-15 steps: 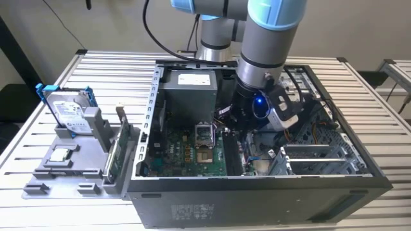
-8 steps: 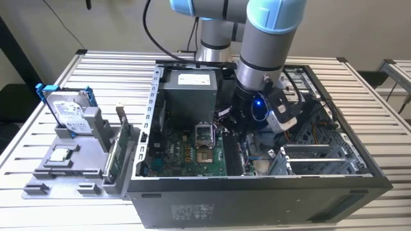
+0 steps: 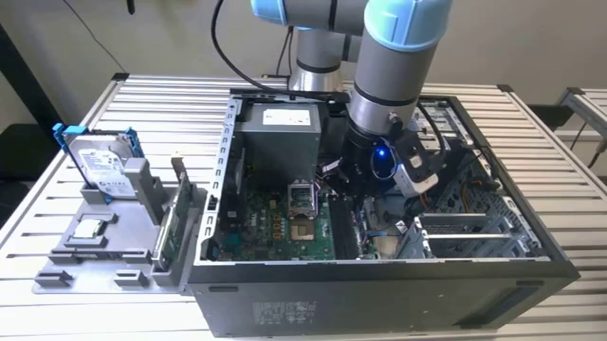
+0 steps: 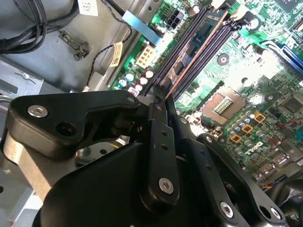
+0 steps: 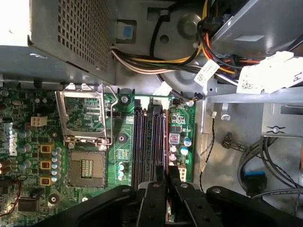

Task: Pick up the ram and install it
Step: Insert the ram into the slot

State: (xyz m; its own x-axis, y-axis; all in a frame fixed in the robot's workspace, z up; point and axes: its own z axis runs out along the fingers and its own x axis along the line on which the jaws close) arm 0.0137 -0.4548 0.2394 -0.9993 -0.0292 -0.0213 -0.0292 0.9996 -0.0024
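Exterior view: the arm (image 3: 384,92) reached down into an open computer case (image 3: 379,298) on a slatted worktop (image 3: 170,92), with the gripper (image 3: 365,199) low over the green motherboard (image 3: 284,227). A grey power supply (image 3: 275,142) stood beyond the gripper. Well apart from it, outside the case toward the exterior view's left, a grey holder (image 3: 114,245) carried a silver hard drive (image 3: 99,167) in a blue frame and a green card (image 3: 169,224) on edge. Second wrist view: the gripper (image 4: 161,92) was closed on the near end of the ram (image 4: 207,34). The ram stood on edge in line with the dark memory slots (image 4: 189,40) and ran away from the fingertips. Whether it was fully seated could not be told. A bare processor socket (image 4: 222,104) lay to one side of the gripper. First wrist view: the gripper (image 5: 167,182) had its fingers drawn close together at the end of the memory slots (image 5: 149,142), beside the processor socket (image 5: 85,127). Bundled cables (image 5: 156,64) lay beyond the slots.
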